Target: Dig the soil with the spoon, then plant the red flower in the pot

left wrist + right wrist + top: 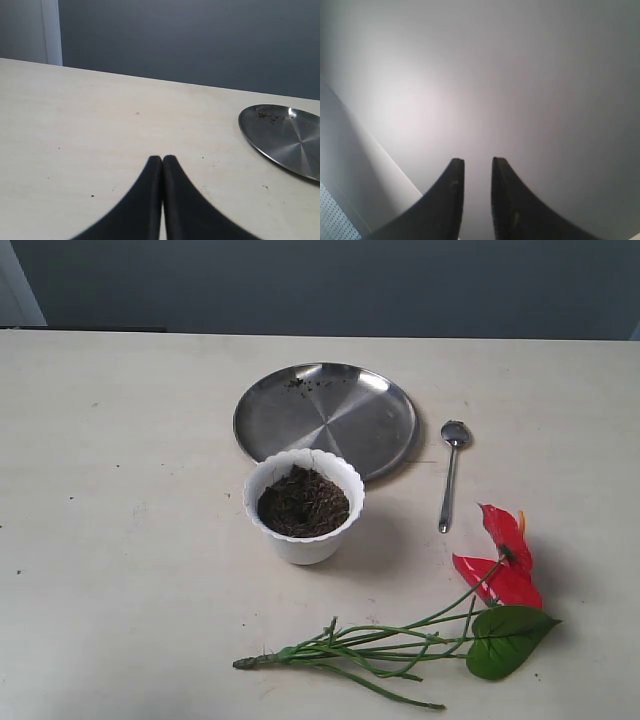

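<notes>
A pale table (120, 490) is seen from above. Near its middle stands the white pot (305, 550), upright and filled with dark soil (303, 502). Just behind it, on the far side, lies a round steel plate (330, 415) with a few crumbs (298, 383) at its far edge. The spoon (449, 485) lies right of the pot, bowl far and just beside the plate's rim, handle pointing near. The flower (508, 580) lies flat at near right, its red blooms rightmost and its stems stretching left in front of the pot.

The left gripper (162, 159) hovers high over bare table away from the plate, fingers pressed together, empty. The right gripper (477, 162) faces a plain grey surface, its fingers slightly apart and holding nothing.
</notes>
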Controlling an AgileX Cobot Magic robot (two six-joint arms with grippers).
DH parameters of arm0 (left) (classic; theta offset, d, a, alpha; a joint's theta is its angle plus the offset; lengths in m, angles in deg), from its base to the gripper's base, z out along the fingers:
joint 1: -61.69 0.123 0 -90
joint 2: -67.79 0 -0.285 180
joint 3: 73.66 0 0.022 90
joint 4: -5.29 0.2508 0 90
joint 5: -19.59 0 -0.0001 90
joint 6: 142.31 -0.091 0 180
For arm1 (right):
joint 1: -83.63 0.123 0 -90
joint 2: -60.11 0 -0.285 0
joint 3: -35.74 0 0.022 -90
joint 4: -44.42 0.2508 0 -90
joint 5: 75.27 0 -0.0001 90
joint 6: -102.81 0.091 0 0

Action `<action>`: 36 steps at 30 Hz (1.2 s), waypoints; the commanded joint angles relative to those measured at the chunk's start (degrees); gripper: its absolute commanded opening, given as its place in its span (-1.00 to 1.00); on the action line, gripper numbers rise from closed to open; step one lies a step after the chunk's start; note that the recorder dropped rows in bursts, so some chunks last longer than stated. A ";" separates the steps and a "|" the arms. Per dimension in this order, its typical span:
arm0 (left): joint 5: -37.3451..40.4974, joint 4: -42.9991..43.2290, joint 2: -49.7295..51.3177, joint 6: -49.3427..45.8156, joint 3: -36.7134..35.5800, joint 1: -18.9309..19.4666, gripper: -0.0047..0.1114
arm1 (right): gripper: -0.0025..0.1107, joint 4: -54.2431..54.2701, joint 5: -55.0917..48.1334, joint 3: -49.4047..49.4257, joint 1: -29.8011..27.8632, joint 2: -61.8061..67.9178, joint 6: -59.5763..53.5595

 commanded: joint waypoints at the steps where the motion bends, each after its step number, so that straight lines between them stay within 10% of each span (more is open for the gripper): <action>1: -0.86 0.09 -0.28 0.06 -0.14 0.10 -0.91 | -0.60 -0.03 -1.21 0.09 -0.20 -0.16 0.02; 15: -0.86 0.09 -0.28 0.06 -0.14 0.10 -0.91 | -0.60 -2.64 7.82 -5.12 -0.20 5.26 -5.94; 22: -0.86 0.09 -0.28 0.06 -0.14 0.10 -0.91 | -0.60 -2.65 -28.93 -35.87 -0.20 28.80 -40.48; 36: -0.86 0.09 -0.28 0.06 -0.14 0.10 -0.91 | -0.60 -32.66 -93.52 -93.04 -0.20 90.94 -16.52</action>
